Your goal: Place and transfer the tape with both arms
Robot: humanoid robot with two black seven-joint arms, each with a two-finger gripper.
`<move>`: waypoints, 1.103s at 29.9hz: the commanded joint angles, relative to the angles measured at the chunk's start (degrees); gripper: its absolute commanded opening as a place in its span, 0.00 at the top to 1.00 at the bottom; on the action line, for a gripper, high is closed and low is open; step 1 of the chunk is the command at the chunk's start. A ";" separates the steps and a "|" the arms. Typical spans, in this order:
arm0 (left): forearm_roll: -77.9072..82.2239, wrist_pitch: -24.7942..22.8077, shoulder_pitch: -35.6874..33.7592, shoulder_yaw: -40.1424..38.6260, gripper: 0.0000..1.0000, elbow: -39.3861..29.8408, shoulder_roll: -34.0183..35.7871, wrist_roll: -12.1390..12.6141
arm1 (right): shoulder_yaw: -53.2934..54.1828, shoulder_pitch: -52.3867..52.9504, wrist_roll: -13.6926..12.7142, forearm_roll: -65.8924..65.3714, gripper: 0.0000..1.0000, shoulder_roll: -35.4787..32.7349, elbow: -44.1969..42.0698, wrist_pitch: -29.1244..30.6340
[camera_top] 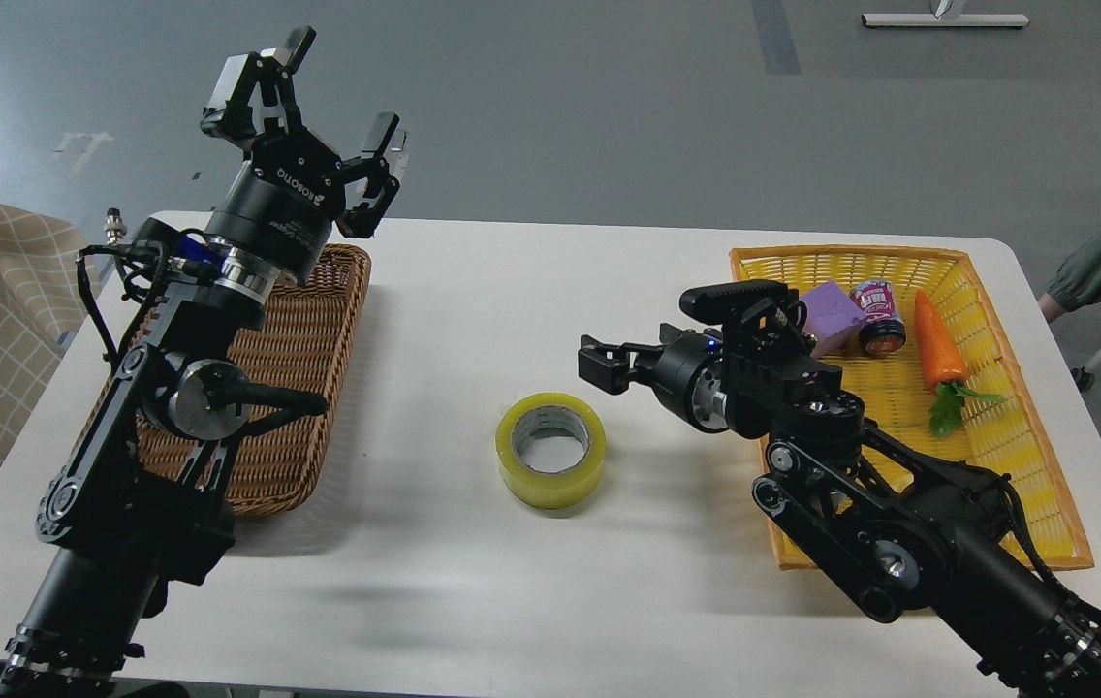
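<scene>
Tape [551, 449] flat on the white table [473, 291], core up, between brown wicker basket [303, 407] and yellow basket [987, 436], free of both grippers. Left gripper [328, 102] raised, fingers spread wide, lettered ROBOTIQ. Right gripper [599, 366] side-on and dark, fingers impossible to tell apart; purple block [836, 315] partly hidden behind that arm, jar [878, 315] label unreadable beside carrot [938, 349].

Bare table [473, 291] around tape [551, 449]; baskets [303, 417] well aside.
</scene>
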 commanded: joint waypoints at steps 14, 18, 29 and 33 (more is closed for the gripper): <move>-0.18 -0.63 -0.01 0.03 0.02 0.01 2.65 -0.59 | 21.64 -1.89 0.69 44.35 0.01 -9.22 11.06 -0.04; -0.44 -3.18 0.08 -0.23 0.02 -0.26 2.65 -0.94 | 28.76 -3.56 1.74 53.62 0.01 -8.62 13.17 -0.04; -0.53 -2.74 -0.09 0.03 0.02 -0.35 1.95 -1.74 | 41.77 -9.28 10.01 57.06 0.01 0.00 17.83 -0.74; -0.53 -3.27 -0.09 -0.06 0.02 -0.43 1.95 -1.91 | 43.98 -8.84 9.92 57.06 0.01 0.00 17.92 -2.93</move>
